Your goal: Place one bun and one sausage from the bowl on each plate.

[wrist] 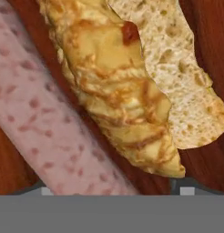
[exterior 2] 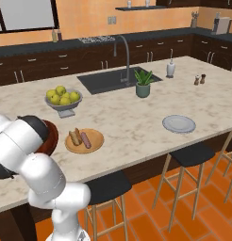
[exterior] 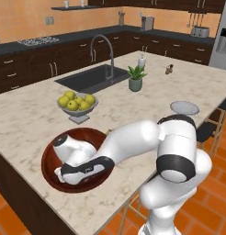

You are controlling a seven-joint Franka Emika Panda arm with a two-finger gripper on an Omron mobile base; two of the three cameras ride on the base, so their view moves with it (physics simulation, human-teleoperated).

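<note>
Hovering low inside the bowl [exterior: 49, 158], the pincer's jaw state is unclear from these views. Bun [wrist: 118, 86] and sausage [wrist: 45, 123] lie close together beneath it, so closing could catch both; the grey-white plate [exterior 2: 178, 124] sits bare, well apart on the tabletop [exterior 2: 122, 113]

The bowl [exterior: 49, 153] looks like dark reddish wood, smooth with a slight sheen. The bun [wrist: 118, 86] has a rough, blistered golden crust — its cut side pale and porous. The sausage [wrist: 45, 127] is smooth, matt, speckled pink. The surface [exterior: 27, 119] is polished pale marble.
</note>
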